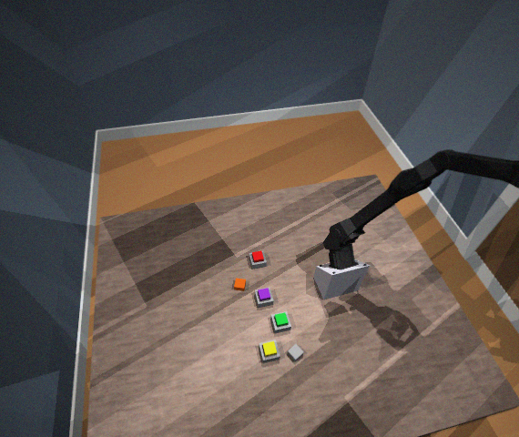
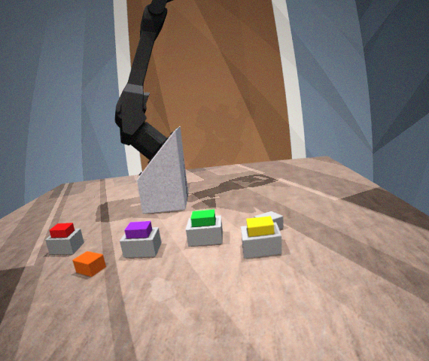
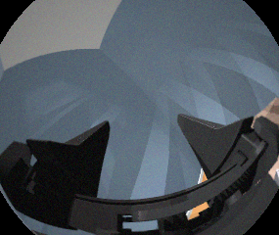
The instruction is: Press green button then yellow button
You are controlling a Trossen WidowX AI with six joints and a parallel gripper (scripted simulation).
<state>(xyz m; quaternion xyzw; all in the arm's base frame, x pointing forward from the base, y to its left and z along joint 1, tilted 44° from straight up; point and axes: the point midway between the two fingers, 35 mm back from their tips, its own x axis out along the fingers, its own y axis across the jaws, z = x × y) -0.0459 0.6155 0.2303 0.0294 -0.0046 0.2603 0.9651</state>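
Green button (image 2: 202,217), the first target, is seen raised and unpressed in its grey housing, so step one is judged not yet begun. It is set in a row of four buttons, taken here as the landmark: red button (image 2: 62,229) at one end, purple button (image 2: 138,229) just beside the green, yellow button (image 2: 260,226) at the other end. An orange block (image 2: 89,262) lies near the red-purple gap; a grey block (image 2: 273,218) sits just behind the yellow. The arm (image 1: 391,195) is stretched up and out from its grey base (image 2: 162,180), behind the row. The gripper (image 3: 149,140) is shown spread wide, grasping nothing, pointed at the walls. A reach forward and down onto the green cap is called for.
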